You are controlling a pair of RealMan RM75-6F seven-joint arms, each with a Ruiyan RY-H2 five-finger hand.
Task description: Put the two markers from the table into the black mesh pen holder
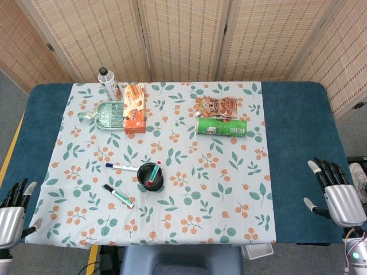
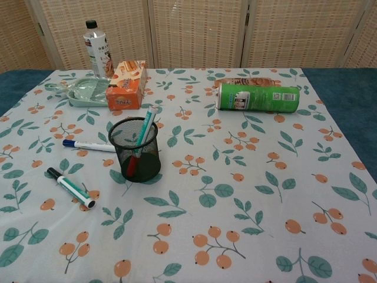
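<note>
- On the tablecloth, the black mesh pen holder (image 2: 135,150) stands upright — a red-capped marker (image 2: 141,141) already leans inside.
- Blue-capped marker (image 2: 88,145) and black-capped marker (image 2: 70,187) lie flat left of it.
- Left hand (image 1: 12,213) and right hand (image 1: 338,195) hover above the table edges, fingers spread, holding nothing.
- Recommendation: pinch each barrel mid-length — lower it tip-first.

- White tablecloth (image 2: 265,194) patterned with teal leaves and orange berries, over a dark teal table (image 1: 298,114).
- Black mesh pen holder (image 2: 135,150) holding a red-capped marker (image 2: 141,141).
- White blue-capped marker (image 2: 88,145); white black-capped marker (image 2: 70,187) with green band.
- Green cylindrical can (image 2: 257,97); orange box (image 2: 126,85); pale green tray (image 2: 85,93).
</note>
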